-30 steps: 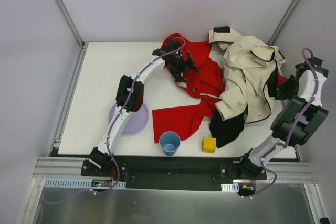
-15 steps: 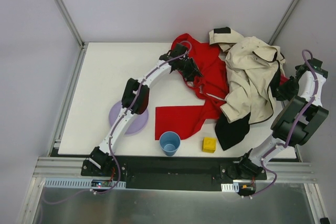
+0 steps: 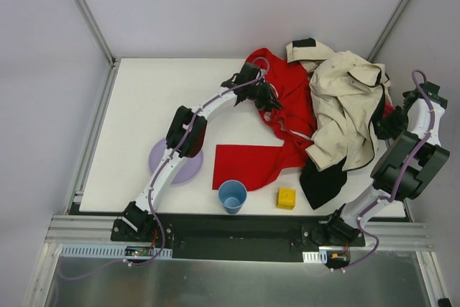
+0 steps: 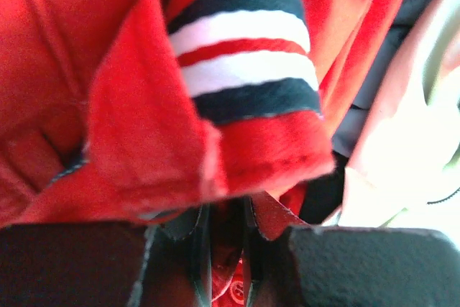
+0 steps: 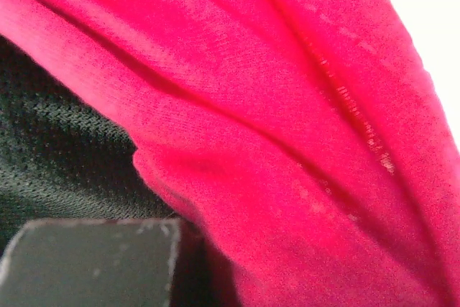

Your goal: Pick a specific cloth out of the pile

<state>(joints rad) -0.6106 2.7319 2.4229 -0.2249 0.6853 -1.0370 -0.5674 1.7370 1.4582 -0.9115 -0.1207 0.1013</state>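
The red cloth [image 3: 287, 116] lies spread on the white desk [image 3: 136, 106], running from the far edge at 12 o'clock down through the centre, with 1 flat flap [image 3: 248, 163] reaching toward 6 o'clock. Its right side is tucked under the pile [image 3: 345, 106], a heap at 2 to 3 o'clock topped by a cream-and-black jacket [image 3: 338, 88]. The left end effector [image 3: 267, 98] sits on the cloth's upper part at about 12 o'clock; in the left wrist view its 2 fingers [image 4: 198, 249] are clenched nearly together on a fold of the red cloth [image 4: 129, 127], beside a cuff banded navy, white and red [image 4: 244, 48]. The right end effector [image 3: 392, 121] is clenched at the pile's 3 o'clock edge, pressed against a magenta cloth [image 5: 287, 141] and black mesh [image 5: 57, 156]; whether it pinches either I cannot tell. Near the front edge stand a purple plate [image 3: 192, 168] at 8 o'clock, a blue cup [image 3: 232, 195] at 6 o'clock touching the red flap, and a yellow block [image 3: 287, 198] at 5 o'clock.
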